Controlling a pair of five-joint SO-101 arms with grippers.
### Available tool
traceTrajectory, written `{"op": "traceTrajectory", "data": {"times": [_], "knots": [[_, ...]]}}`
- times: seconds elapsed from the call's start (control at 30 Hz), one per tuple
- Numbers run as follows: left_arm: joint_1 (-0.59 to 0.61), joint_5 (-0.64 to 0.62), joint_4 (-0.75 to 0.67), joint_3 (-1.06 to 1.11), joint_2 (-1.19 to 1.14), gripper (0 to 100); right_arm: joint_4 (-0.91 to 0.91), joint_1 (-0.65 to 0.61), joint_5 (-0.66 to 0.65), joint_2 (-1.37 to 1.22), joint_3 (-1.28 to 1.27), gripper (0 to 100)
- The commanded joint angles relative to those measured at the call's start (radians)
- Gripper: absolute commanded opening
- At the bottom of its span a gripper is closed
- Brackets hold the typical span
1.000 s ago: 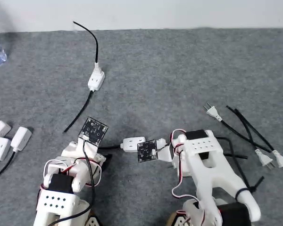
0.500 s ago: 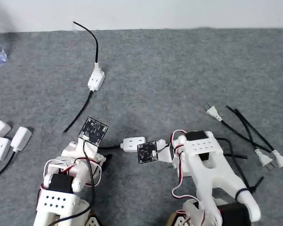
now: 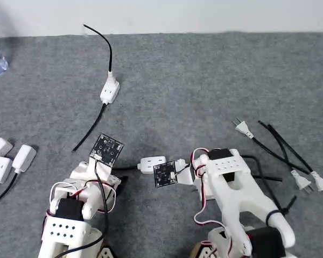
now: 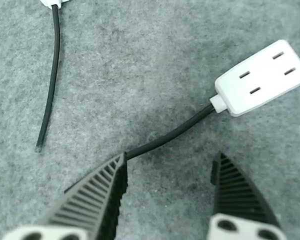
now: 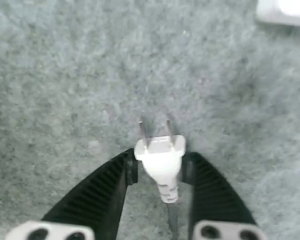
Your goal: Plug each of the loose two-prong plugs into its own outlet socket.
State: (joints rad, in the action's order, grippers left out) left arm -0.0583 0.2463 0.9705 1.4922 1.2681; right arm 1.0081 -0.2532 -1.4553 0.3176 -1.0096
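From above, your right arm (image 3: 231, 183) has slid a touch toward 9 o'clock over the last second. That brings its wrist nearer the socket (image 3: 152, 164), which lies on the worktop (image 3: 204, 80) just below centre at 6 o'clock. I read that as picking up a plug, with the mating not yet done. Your left arm (image 3: 89, 185) at 7 o'clock has not shifted. Spare plugs (image 3: 242, 127) wait around 4 o'clock, more sockets (image 3: 24, 157) lie at 8 o'clock, and the pair (image 3: 109, 91) at 11 o'clock looks already joined. In the left wrist view, your left claw (image 4: 171, 159) is spread wide over the cord (image 4: 170, 135), gripping nothing, with the socket (image 4: 262, 77) lying slots-up beyond it. In the right wrist view, your right claw (image 5: 160, 157) is closing on the plug (image 5: 160, 150). The prongs point out past the tips over bare worktop, and the socket's white corner (image 5: 285, 12) is well apart from them. No writing can be read on anything.
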Motion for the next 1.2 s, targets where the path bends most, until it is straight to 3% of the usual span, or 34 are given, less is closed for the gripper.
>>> {"op": "traceTrajectory", "data": {"times": [0.0, 0.17, 0.5, 0.8, 0.9, 1.17], "knots": [[-0.009, 0.008, -0.021, -0.005, 0.012, 26, 0.001, -0.025, -0.005, -0.008, -0.006, 1.5], [-0.009, 0.008, -0.021, -0.005, 0.012, 26, -0.005, -0.027, 0.018, -0.007, -0.006, 0.9], [-0.031, -0.026, -0.095, -0.007, 0.012, 26, -0.015, -0.035, 0.546, -0.007, 0.206, 0.8], [-0.273, -0.253, -0.253, -0.013, 0.014, 26, 0.148, -0.114, 0.747, -0.001, 0.338, 0.8], [-0.287, -0.342, -0.284, -0.013, 0.014, 26, 0.217, -0.117, 0.781, 0.048, 0.385, 0.8], [-0.295, -0.358, -0.324, -0.007, 0.014, 26, 0.363, -0.231, 0.842, 0.243, 0.399, 0.8]]}}
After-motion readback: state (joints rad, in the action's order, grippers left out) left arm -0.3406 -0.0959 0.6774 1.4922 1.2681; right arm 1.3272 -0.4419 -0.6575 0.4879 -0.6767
